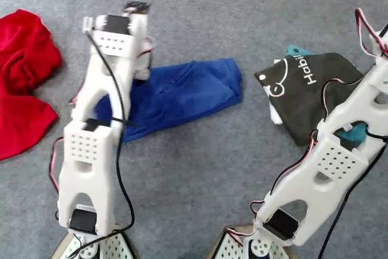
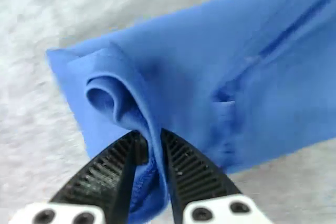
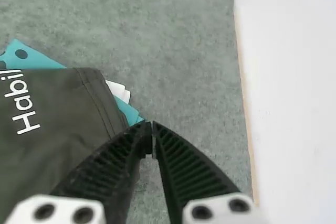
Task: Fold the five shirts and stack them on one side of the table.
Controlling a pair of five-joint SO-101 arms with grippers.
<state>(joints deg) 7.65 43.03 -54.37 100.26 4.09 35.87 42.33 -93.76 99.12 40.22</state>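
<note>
In the high view, a dark shirt (image 1: 309, 95) tops a pile on the right side of the grey surface (image 1: 242, 28), with a teal shirt (image 1: 295, 51) and a white layer (image 1: 274, 113) peeking from beneath. That is probably three done. A blue shirt (image 1: 182, 95) lies mid-surface, narrowed but not compact, and a red shirt (image 1: 24, 83) sits crumpled at the far left, unfolded.

In the left wrist view, the left claw (image 2: 149, 156) is clamped on a raised fold of the blue shirt, so this fold seems to be under way.

In the right wrist view, the right claw (image 3: 152, 145) is pressed together on nothing, its tips at the pile's edge.
</note>
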